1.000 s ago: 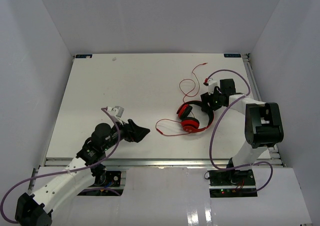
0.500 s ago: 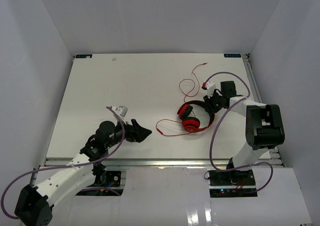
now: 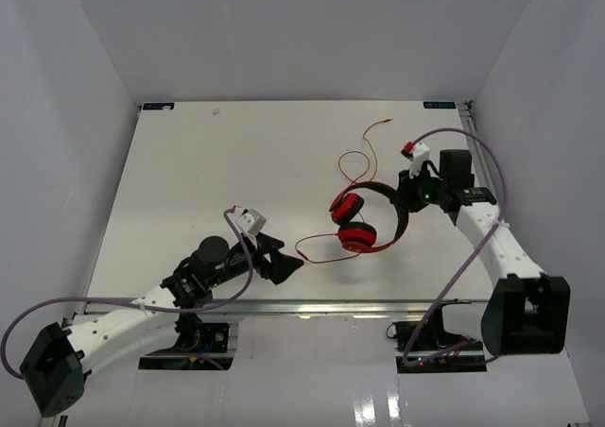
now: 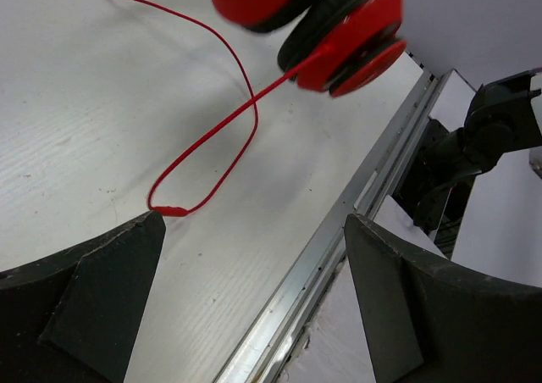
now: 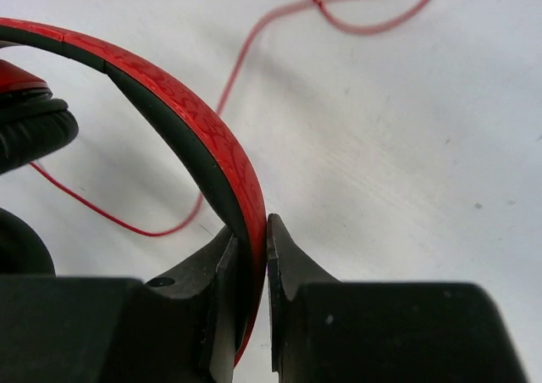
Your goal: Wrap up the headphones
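The red headphones (image 3: 357, 225) are held up above the table, right of the table's middle, with the black-and-red headband (image 3: 398, 203) arching toward the right arm. My right gripper (image 3: 409, 200) is shut on that headband (image 5: 196, 120); both fingers press its band between them at the gripper (image 5: 257, 249). The thin red cord (image 3: 319, 253) loops left from the lower earcup, and another stretch (image 3: 360, 162) runs back to the plug (image 3: 388, 122). My left gripper (image 3: 289, 267) stands open just left of the near cord loop (image 4: 216, 133), holding nothing. The earcups (image 4: 345, 37) show ahead of the gripper (image 4: 254, 294).
A metal rail (image 3: 312, 306) runs along the table's near edge, also seen in the left wrist view as a rail (image 4: 339, 222). Purple robot cables (image 3: 454, 266) hang by the right arm. White walls enclose the table on three sides.
My right gripper closed on the headband, and the arm rose, tilting the headphones. The left arm reached rightward toward the near cord loop, still open.
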You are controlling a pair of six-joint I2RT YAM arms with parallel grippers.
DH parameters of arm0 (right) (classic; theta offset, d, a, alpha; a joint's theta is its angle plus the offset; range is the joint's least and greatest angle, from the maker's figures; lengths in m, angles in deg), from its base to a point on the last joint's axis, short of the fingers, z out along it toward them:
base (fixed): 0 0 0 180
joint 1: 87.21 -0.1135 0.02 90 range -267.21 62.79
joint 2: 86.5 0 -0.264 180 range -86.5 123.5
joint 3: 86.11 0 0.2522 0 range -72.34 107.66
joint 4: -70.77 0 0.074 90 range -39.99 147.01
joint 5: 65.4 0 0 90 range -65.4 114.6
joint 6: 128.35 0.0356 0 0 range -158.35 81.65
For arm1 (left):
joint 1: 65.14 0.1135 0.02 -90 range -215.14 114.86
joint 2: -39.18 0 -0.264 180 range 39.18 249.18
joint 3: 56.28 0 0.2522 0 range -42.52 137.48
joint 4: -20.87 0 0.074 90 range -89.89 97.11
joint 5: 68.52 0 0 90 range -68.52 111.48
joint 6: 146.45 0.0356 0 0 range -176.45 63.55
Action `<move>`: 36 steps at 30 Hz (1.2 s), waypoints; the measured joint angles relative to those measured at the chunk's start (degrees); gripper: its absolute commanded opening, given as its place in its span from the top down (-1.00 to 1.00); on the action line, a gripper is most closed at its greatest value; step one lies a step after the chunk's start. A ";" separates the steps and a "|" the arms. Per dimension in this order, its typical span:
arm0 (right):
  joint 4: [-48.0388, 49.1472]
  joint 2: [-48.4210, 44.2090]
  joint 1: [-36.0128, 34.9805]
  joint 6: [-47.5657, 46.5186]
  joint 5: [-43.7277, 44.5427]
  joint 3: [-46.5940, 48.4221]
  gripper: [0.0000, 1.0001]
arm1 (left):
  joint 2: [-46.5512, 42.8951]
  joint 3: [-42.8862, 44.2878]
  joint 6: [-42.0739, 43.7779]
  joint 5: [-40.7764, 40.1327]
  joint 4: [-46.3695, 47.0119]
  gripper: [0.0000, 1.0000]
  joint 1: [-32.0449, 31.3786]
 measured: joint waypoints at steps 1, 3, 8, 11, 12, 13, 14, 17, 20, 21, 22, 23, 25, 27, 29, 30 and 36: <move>-0.45 -3.03 0.16 1.91 -0.93 1.05 0.85 | 0.74 0.01 1.44 -0.37 0.99 -0.96 -0.85; -0.59 -7.30 0.53 5.18 -2.86 3.52 0.85 | 1.99 0.01 4.00 -1.02 2.76 -0.96 -1.85; -1.17 -11.00 2.59 12.53 -8.66 10.30 0.85 | 2.97 -0.04 10.03 -2.19 8.29 -0.96 -2.28; -1.69 -10.52 3.64 16.05 -11.17 13.13 0.85 | 2.90 -0.33 12.36 -2.85 11.81 -0.96 -2.29; -1.85 -10.24 3.83 17.07 -11.80 13.80 0.85 | 3.02 -0.56 12.73 -2.87 13.11 -0.96 -2.29; -2.08 -9.83 3.91 18.09 -12.44 14.56 0.85 | 3.34 -0.87 12.90 -2.80 14.81 -0.96 -2.30; -2.18 -9.33 3.92 19.18 -13.06 15.37 0.85 | 4.01 -1.12 12.95 -2.62 16.66 -0.96 -2.34; -1.53 -8.13 3.92 22.81 -14.81 17.37 0.85 | 8.13 -1.34 12.85 -1.88 22.31 -0.96 -2.71; -0.77 -7.46 3.91 26.19 -16.08 19.06 0.85 | 14.37 -1.33 12.79 -1.80 27.49 -0.96 -3.95; -0.48 -7.26 3.92 27.25 -16.43 19.65 0.85 | 16.31 -1.37 12.82 -1.84 29.28 -0.96 -4.43; -0.13 -7.08 3.92 28.45 -16.80 20.25 0.85 | 18.50 -1.40 12.83 -1.96 31.64 -0.96 -4.87; 0.45 -6.90 3.92 29.78 -17.18 20.82 0.85 | 20.90 -1.42 12.82 -2.19 34.36 -0.96 -5.20; 1.92 -6.66 3.92 32.46 -17.96 21.71 0.85 | 25.53 -1.71 12.87 -2.82 39.80 -0.96 -5.53; 3.61 -6.60 3.92 35.49 -18.88 22.27 0.85 | 30.53 -1.88 13.04 -3.92 45.80 -0.96 -5.77; 4.60 -6.52 3.92 37.61 -19.54 22.71 0.85 | 35.62 -1.60 13.39 -5.32 51.18 -0.96 -5.95; 5.19 -6.38 3.91 38.73 -19.99 23.05 0.85 | 37.82 -1.09 13.65 -6.04 52.87 -0.96 -6.00; 7.56 -5.79 3.92 43.39 -21.65 24.54 0.85 | 49.22 5.66 15.72 -8.20 58.51 -0.96 -6.28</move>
